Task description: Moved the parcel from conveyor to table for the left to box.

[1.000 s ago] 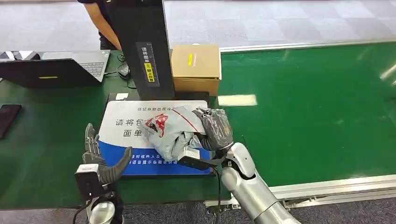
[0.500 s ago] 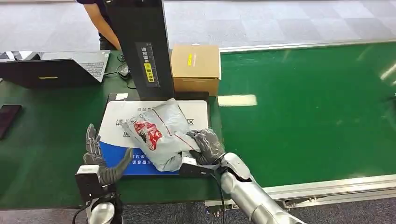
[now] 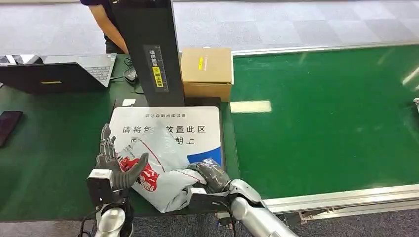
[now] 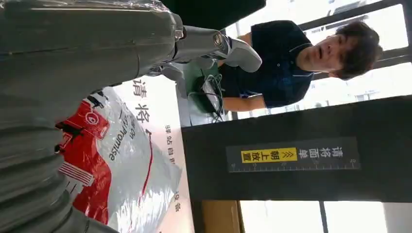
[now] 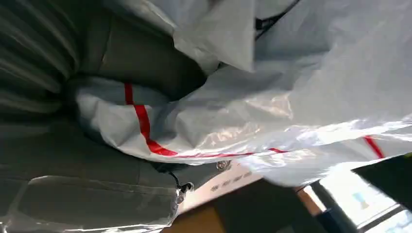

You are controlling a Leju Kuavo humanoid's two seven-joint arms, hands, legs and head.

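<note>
At the near edge of the tabletop (image 3: 44, 163), around 6 o'clock in the head view, the right hand (image 3: 211, 174) is letting go of the grey parcel (image 3: 160, 170) at one end. Compared with a second ago, the parcel has slid from the middle of the white and blue mat (image 3: 197, 131) toward the near edge and toward 7 o'clock, so it now lies against the left hand (image 3: 116, 165). That hand stands upright with fingers apart, thumb touching the parcel's red print, holding nothing. In my judgement the parcel's move off the conveyor (image 3: 321, 113) is done and the handover to the left hand is close.

Farther back, at 12 o'clock, a black post (image 3: 148, 49) rises beside the cardboard box (image 3: 206, 71), with a laptop (image 3: 59, 71) at 10 o'clock and a person (image 3: 106, 24) behind.

Hard to make out: the right fingers are wrapped in folds of plastic, the mat's lettering is partly covered, and the person is cut off at the frame's edge.
</note>
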